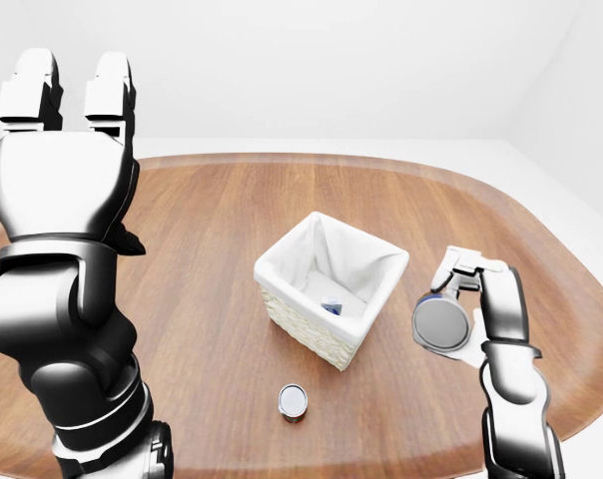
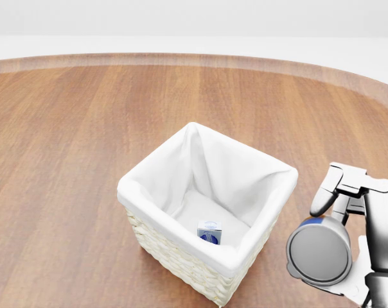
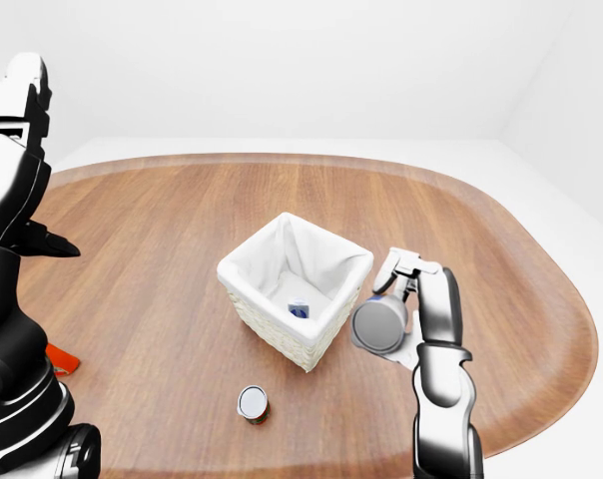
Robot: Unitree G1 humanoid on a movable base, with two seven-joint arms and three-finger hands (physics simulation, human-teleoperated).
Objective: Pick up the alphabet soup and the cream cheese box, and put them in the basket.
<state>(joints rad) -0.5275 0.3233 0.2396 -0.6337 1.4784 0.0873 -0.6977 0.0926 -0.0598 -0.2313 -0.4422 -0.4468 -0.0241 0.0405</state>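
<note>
Silver-lidded and upright, a small can (image 1: 293, 402) stands at six o'clock on the wooden table (image 1: 202, 220), and well to the right of it and a little up, our right hand (image 2: 348, 237) has its fingers wrapped around the alphabet soup (image 2: 319, 250), carried off the table at about four o'clock of the basket (image 2: 181, 260). Inside the white-lined basket at the table's middle lies the cream cheese box (image 2: 209, 232). Out at nine o'clock we see our left hand (image 1: 67, 150) raised with its fingers spread, carrying nothing.

The basket (image 2: 157, 204) wall hides most of the small box (image 2: 209, 232) inside. An orange thing (image 3: 62, 359) is half hidden behind the left arm (image 3: 12, 329). The left hand (image 1: 67, 105) is cut off by the right-eye view's edge.
</note>
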